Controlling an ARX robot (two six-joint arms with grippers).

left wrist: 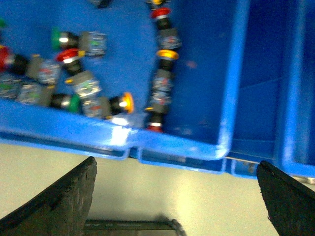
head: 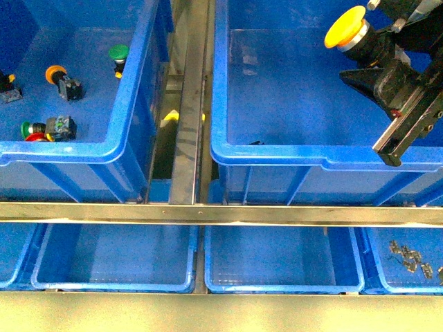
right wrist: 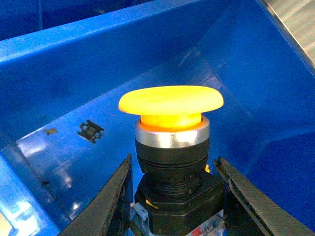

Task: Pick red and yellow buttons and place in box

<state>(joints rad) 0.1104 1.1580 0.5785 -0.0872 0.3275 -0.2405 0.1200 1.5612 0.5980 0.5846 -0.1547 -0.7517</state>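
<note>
My right gripper (head: 379, 50) is shut on the black body of a yellow button (head: 346, 27) and holds it in the air over the far right part of the box (head: 277, 156), a large deep blue bin. In the right wrist view the yellow button (right wrist: 171, 101) stands cap up between my fingers (right wrist: 120, 191), with the box wall (right wrist: 246, 93) behind. My left gripper (left wrist: 177, 196) is open and empty, outside the near rim of another bin (left wrist: 172, 147) that holds several buttons, among them a red one (left wrist: 69, 54) and yellow-orange ones (left wrist: 128, 102). The left gripper is out of the front view.
The left bin (head: 128, 104) holds an orange-capped button (head: 55, 72), a green one (head: 118, 52) and a green and red pair (head: 31, 130). A metal rail (head: 208, 213) crosses below. Shallow trays lie underneath, and one holds small metal parts (head: 415, 259). A small black bit (right wrist: 91, 130) lies in the box.
</note>
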